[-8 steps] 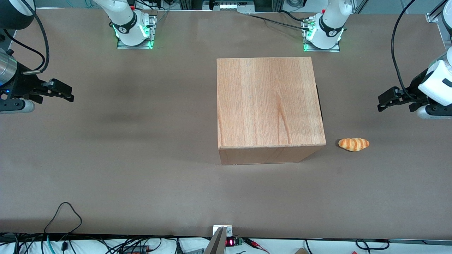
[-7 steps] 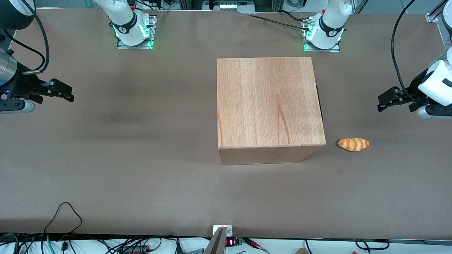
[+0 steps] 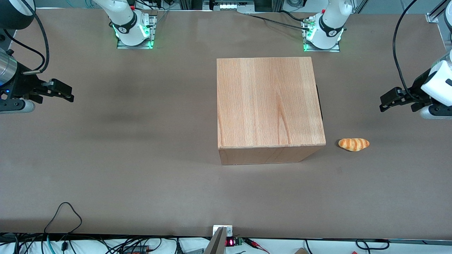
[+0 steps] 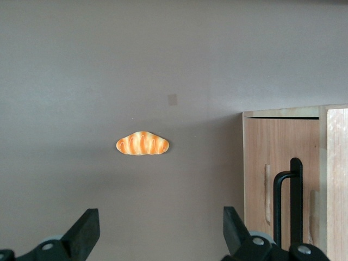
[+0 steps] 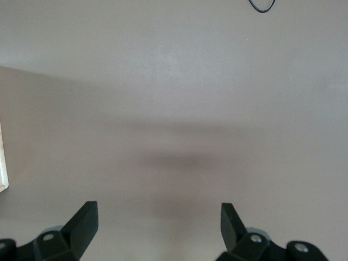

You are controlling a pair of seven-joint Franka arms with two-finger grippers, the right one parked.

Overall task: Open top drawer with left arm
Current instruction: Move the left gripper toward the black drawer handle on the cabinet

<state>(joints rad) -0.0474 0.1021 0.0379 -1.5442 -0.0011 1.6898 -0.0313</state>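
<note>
The wooden box (image 3: 270,102) stands mid-table. Its top drawer (image 4: 280,157) shows in the left wrist view as a light-wood front panel with a slim black bar handle (image 4: 295,190), and it sits flush in the box, not pulled out. In the front view the drawer front is hidden under the box's top. The left arm's gripper (image 3: 383,104) hovers over the table toward the working arm's end, well apart from the box and pointing straight down. The same gripper (image 4: 161,225) is open, with only bare table between its fingers.
A small orange bread roll (image 3: 354,144) lies on the brown table (image 3: 141,158) beside the box, nearer the front camera than the gripper; it is the bread roll (image 4: 142,144) of the wrist view. Cables run along the table's near edge (image 3: 63,211).
The left arm's gripper has barely moved. The box and roll have not moved.
</note>
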